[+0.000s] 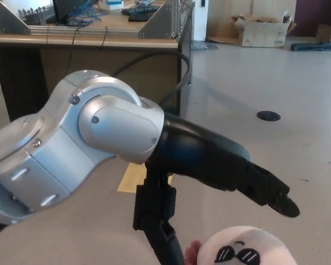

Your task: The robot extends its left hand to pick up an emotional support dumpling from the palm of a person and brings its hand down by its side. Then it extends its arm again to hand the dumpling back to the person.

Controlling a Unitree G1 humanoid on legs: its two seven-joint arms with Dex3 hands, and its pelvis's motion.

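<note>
The pale round plush dumpling with printed sunglasses [247, 248] sits at the bottom edge on a person's fingertips [192, 251]. My black left hand [220, 182] hovers just above it, fingers apart, empty. I should lower squarely and close gently around its sides.

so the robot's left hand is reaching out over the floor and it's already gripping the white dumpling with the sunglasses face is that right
Not quite. In the head view the left hand is reaching out over the floor, but it is open and holds nothing. The white dumpling with the sunglasses face lies below the hand at the picture's bottom edge, apart from its fingers.
</note>
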